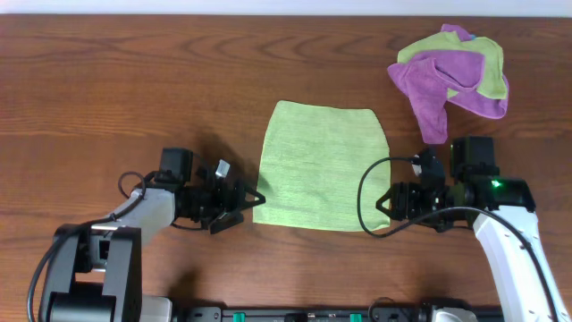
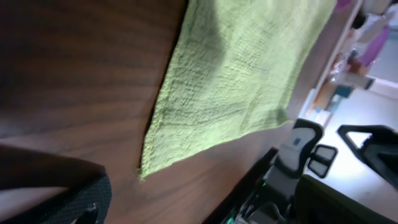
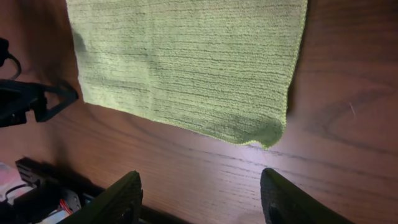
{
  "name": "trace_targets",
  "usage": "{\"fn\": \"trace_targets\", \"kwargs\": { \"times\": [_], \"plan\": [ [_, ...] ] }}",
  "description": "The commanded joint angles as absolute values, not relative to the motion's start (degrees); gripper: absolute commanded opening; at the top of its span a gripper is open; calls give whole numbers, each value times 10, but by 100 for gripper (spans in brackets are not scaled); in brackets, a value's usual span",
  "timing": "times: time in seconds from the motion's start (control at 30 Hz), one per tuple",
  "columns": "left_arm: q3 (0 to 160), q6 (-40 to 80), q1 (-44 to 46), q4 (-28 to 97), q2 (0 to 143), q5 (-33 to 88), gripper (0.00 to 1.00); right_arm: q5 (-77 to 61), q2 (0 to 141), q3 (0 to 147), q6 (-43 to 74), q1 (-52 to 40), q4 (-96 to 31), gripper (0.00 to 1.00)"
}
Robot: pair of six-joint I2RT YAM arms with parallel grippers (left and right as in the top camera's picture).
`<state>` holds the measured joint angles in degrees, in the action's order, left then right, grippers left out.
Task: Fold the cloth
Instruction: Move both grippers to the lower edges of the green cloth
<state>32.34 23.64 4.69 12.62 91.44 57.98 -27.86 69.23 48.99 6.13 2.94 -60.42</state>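
A light green cloth (image 1: 322,165) lies flat on the wooden table, in the middle. It also shows in the left wrist view (image 2: 236,81) and the right wrist view (image 3: 186,62). My left gripper (image 1: 251,202) is open and empty, low by the cloth's near left corner (image 2: 144,171); both fingers show in the left wrist view. My right gripper (image 1: 384,210) is open and empty, its fingers (image 3: 202,186) just short of the cloth's near right corner (image 3: 270,140).
A crumpled pile of purple and green cloths (image 1: 456,72) lies at the back right. A black cable (image 1: 366,188) loops over the cloth's right edge. The table's front edge runs well behind both grippers.
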Motion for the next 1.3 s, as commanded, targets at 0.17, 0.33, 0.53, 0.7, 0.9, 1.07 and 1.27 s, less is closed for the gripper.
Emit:
{"fn": "trace_targets", "kwargs": {
  "times": [0.17, 0.33, 0.53, 0.7, 0.9, 1.07, 1.27],
  "plan": [
    [297, 301, 49, 69, 919, 567, 95, -303, 685, 487, 68, 37, -606, 63],
    [297, 303, 61, 54, 935, 559, 95, -303, 685, 487, 68, 37, -606, 63],
    [297, 336, 102, 5, 971, 555, 95, -303, 685, 487, 69, 37, -607, 64],
    [297, 338, 113, -10, 979, 548, 95, -303, 685, 487, 68, 37, -613, 63],
    [297, 323, 113, -16, 981, 535, 93, -303, 685, 487, 68, 37, -620, 64],
    [297, 313, 120, -23, 993, 527, 77, -303, 685, 487, 68, 37, -620, 64],
    [297, 313, 132, -30, 998, 513, 29, -300, 685, 487, 68, 37, -617, 64]
  ]
}}
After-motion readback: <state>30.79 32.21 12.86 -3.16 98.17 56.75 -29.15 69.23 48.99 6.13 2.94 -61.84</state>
